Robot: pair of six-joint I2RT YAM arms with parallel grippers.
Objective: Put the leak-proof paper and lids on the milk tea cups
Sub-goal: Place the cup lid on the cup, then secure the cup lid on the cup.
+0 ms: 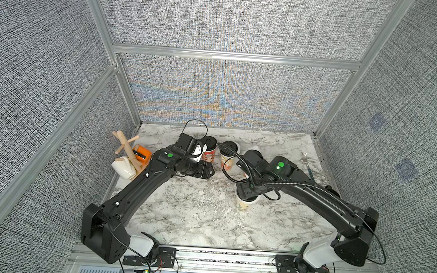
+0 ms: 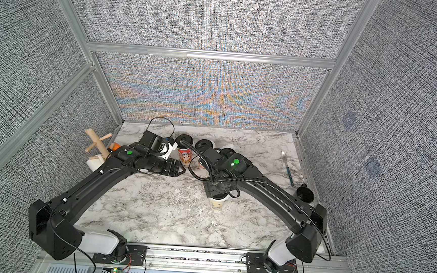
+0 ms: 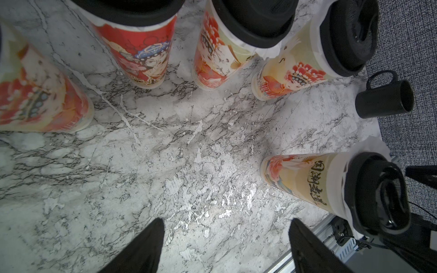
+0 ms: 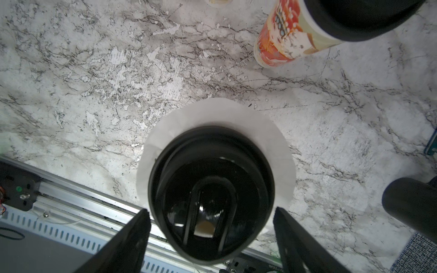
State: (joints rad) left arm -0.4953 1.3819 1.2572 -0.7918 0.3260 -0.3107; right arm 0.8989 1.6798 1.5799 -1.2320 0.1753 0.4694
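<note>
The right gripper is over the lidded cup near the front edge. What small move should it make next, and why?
Probably lift the right gripper straight up. Its fingers stand apart either side of the black lid, which already sits on the milk tea cup with leak-proof paper flaring out beneath. Pulling sideways might tip the cup.
</note>
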